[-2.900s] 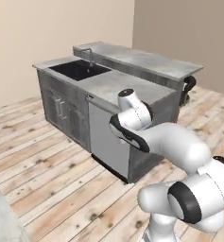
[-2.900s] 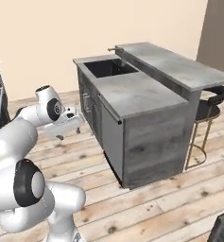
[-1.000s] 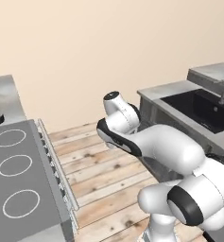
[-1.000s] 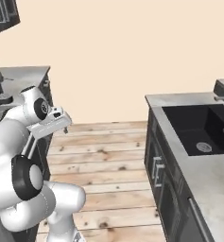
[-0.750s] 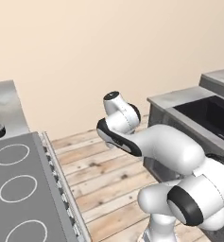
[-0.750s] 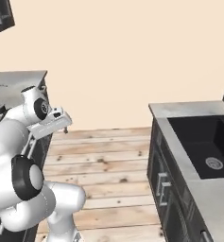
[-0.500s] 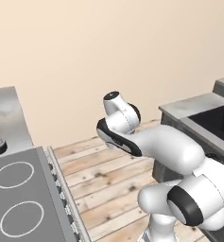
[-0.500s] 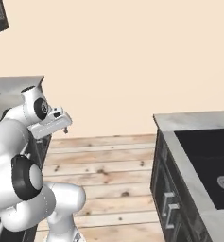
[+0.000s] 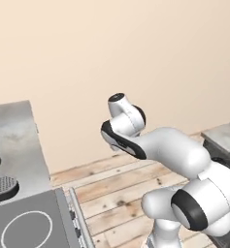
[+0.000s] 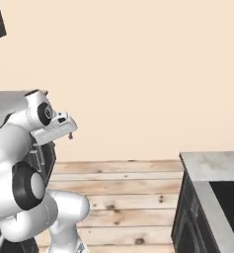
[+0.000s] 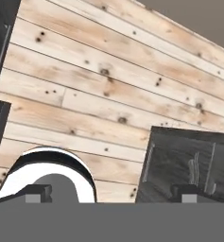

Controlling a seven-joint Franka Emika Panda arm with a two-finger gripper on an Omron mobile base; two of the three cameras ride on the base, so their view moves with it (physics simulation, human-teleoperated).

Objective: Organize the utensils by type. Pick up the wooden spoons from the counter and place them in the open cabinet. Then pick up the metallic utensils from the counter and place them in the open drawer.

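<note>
Above the plank floor (image 11: 99,90), tucked close to the arm's own body, the gripper (image 11: 111,194) points downward with its two fingertips (image 11: 38,193) standing wide apart and nothing between them. That folded, carried-high posture looks like a travel pose: the arm is kept clear of the furniture while the base turns, not reaching for anything.

Looking along the hand, pale knotty boards run below, and a dark grey cupboard front (image 11: 186,163) sits just past the right fingertip, too dim to say whether it is a door or a drawer.

From the left base camera, a stovetop (image 9: 26,225) with a white burner ring lies low on the left, a round black grate (image 9: 2,186) beside it, and a grey marbled counter (image 9: 12,135) runs behind them toward the bare beige wall (image 9: 136,48). From the right base camera, another slab of marbled worktop (image 10: 212,170) edges in at lower right, with a dark recess, perhaps a sink (image 10: 229,195), set into it.

No wooden spoons, silver utensils, open cabinet or open drawer can be made out, so I judge the first pickup not yet begun.
</note>
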